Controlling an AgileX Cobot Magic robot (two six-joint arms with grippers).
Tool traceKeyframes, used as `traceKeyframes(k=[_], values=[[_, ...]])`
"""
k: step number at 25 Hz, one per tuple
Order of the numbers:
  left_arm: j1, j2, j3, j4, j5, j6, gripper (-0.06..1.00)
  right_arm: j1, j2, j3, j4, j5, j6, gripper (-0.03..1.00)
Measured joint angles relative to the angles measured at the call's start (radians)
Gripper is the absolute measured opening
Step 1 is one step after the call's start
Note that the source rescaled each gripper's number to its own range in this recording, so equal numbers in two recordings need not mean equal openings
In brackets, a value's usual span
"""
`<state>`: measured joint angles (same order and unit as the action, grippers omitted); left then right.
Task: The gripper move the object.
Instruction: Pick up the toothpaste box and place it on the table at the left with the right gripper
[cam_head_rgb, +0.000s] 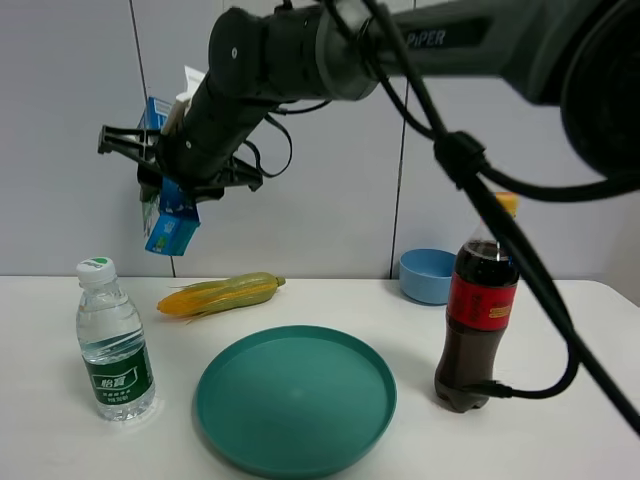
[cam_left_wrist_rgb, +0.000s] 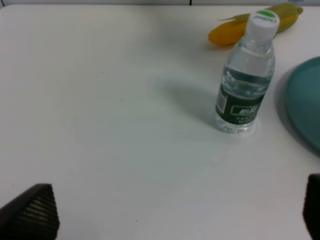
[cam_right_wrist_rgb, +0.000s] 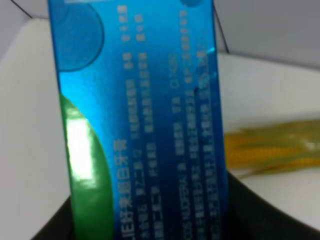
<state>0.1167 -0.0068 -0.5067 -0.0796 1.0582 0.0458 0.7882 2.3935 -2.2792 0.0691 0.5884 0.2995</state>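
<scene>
My right gripper, on the dark arm marked "PiPER", reaches across to the left of the exterior view. It is shut on the blue and green toothpaste box and holds it nearly upright, high above the white table and above the water bottle. In the right wrist view the box fills the frame, with the black fingers at its base. My left gripper is open and empty high over the table; only its two black fingertips show. It does not show in the exterior view.
A water bottle stands at the front left and shows in the left wrist view. A corn cob lies behind a teal plate. A cola bottle and a light blue bowl are at the right.
</scene>
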Motion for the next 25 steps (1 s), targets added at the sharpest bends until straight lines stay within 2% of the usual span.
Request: traceKeyframes(k=[7, 15, 20, 25], values=[[0.0, 0.0, 0.0, 0.0, 0.0, 0.0, 1.0, 0.0, 0.094, 0.0, 0.057, -0.067, 0.009, 0.0], [0.0, 0.0, 0.0, 0.0, 0.0, 0.0, 1.0, 0.0, 0.17, 0.0, 0.086, -0.189, 0.052, 0.0], [0.0, 0.0, 0.0, 0.0, 0.0, 0.0, 1.0, 0.0, 0.222, 0.0, 0.152, -0.301, 0.052, 0.0], [0.0, 0.0, 0.0, 0.0, 0.0, 0.0, 1.0, 0.0, 0.269, 0.0, 0.242, -0.352, 0.049, 0.0]])
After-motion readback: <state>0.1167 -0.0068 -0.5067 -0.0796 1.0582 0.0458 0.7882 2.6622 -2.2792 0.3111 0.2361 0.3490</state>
